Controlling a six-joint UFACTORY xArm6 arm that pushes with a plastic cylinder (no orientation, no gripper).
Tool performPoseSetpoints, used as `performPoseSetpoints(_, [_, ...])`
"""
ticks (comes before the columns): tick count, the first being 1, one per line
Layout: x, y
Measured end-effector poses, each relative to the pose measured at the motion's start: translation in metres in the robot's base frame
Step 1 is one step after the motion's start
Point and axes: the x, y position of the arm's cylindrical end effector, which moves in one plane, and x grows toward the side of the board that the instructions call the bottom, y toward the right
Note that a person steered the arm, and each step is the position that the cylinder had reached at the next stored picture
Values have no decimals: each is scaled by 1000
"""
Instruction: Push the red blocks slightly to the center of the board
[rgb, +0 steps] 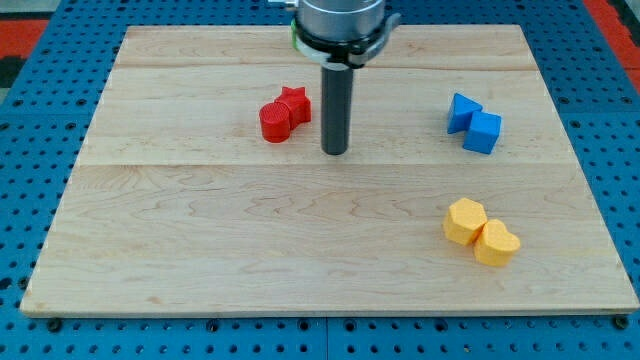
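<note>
Our two red blocks sit touching each other in the upper middle of the wooden board (200, 260). One is a red star (294, 100) and the other is a red round block (274, 122), which lies just below and to the view's left of the star. Our tip (335, 152) stands just beside them, on the view's right, with a thin gap between. It does not touch them.

The middle of the board is below the red blocks and a bit to the view's right. So we think our tip is on the wrong side for a good push. We should go around to the view's top left of the pair first. Then we push gently down and to the right, just a little way. If we push off to one side, the two blocks may split apart.

We have no claw at all, only a straight rod. It cannot open, close or hold anything.

The two blue blocks (473, 122) and two yellow blocks (481, 233) are well apart on the view's right. We leave them alone.
</note>
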Motion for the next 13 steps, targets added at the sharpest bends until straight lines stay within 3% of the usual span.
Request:
performPoseSetpoints(2, [-3, -41])
performPoseSetpoints(4, [9, -2])
performPoseSetpoints(7, [15, -1])
performPoseSetpoints(8, [12, -87])
performPoseSetpoints(9, [-40, -152])
performPoseSetpoints(10, [-93, -178])
performPoseSetpoints(12, [-109, -74])
performPoseSetpoints(13, [-88, -72])
